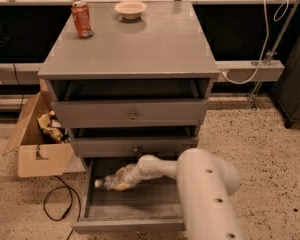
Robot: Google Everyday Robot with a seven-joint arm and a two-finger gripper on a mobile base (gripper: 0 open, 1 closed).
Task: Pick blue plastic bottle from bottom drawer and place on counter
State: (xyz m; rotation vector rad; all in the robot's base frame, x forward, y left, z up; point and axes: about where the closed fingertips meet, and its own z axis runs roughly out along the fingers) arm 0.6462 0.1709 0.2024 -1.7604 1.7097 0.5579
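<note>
The blue plastic bottle (107,182), clear with a white cap pointing left, lies on its side inside the open bottom drawer (132,226). My gripper (123,178) reaches into the drawer from the right and is closed around the bottle's right end, which it hides. The bottle seems raised a little off the dark drawer floor. The grey counter (140,49) is the cabinet's top, above the three drawers.
An orange-red soda can (82,19) and a small bowl (130,8) stand at the back of the counter. The two upper drawers (132,115) are slightly pulled out above the bottle. An open cardboard box (37,139) and a black cable (57,204) lie on the floor to the left.
</note>
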